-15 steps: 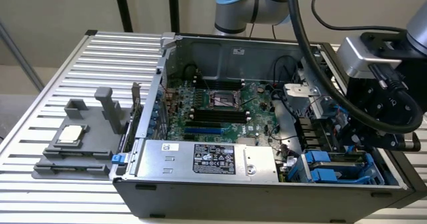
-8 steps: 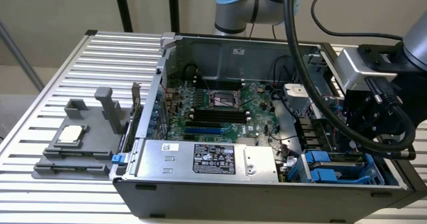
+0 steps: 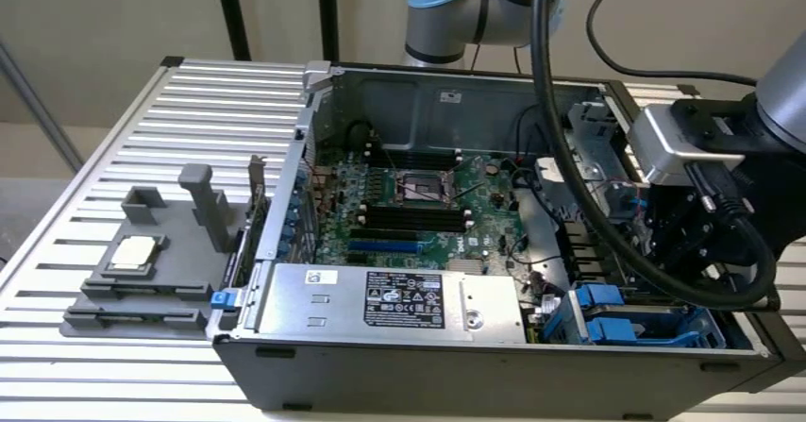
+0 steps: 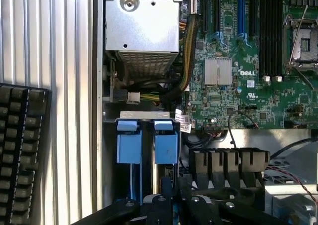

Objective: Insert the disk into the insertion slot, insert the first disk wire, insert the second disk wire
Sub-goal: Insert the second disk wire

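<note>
Exterior view: an open computer case (image 3: 416, 92) is seen lying on a slatted metal table (image 3: 113, 158), with the motherboard (image 3: 416, 200) exposed. The blue-grey slot (image 3: 648, 323) sits at the case's near corner, on the exterior view's right, beside the silver power supply (image 3: 377, 299). The black gripper (image 3: 686, 228) is held just above the slot, fingers closed, nothing seen gripped. In the wrist view, the slot's blue latch tabs (image 4: 146, 143) are seen just ahead of the gripper (image 4: 174, 205). Whether the disk lies in the slot cannot be told.

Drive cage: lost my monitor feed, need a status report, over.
Gripper shut, hanging over the drive cage inside the computer case. Blue latch tabs right below it. Disk not identifiable. Black cable draped across the bay.
</note>
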`<action>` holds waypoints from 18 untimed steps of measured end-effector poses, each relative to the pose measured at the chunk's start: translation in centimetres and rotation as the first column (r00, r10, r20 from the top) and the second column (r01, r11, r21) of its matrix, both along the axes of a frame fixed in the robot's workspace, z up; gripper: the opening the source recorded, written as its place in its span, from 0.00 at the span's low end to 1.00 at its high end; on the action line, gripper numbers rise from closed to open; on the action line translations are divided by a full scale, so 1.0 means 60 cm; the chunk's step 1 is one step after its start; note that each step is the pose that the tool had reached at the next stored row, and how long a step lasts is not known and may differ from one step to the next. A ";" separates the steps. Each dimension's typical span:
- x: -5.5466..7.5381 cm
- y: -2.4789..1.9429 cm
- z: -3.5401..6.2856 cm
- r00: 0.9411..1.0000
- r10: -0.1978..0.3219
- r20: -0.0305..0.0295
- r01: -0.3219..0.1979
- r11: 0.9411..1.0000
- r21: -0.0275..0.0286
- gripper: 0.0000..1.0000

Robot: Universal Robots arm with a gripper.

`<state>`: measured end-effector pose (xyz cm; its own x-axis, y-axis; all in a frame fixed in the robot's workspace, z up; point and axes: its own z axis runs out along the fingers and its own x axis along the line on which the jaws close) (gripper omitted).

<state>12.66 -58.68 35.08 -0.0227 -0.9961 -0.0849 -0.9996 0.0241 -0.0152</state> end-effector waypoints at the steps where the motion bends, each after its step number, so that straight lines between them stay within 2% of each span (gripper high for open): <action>1: 0.000 -0.0003 -0.002 1.000 0.000 0.002 0.000 1.000 0.000 0.16; 5: -0.002 -0.0006 -0.006 1.000 0.000 0.008 0.000 1.000 0.001 0.16; 18: -0.002 -0.0007 -0.013 1.000 0.000 0.009 0.000 1.000 0.001 0.16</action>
<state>12.53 -58.73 34.32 -0.0218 -0.9960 -0.0864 -0.9994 0.0240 -0.0240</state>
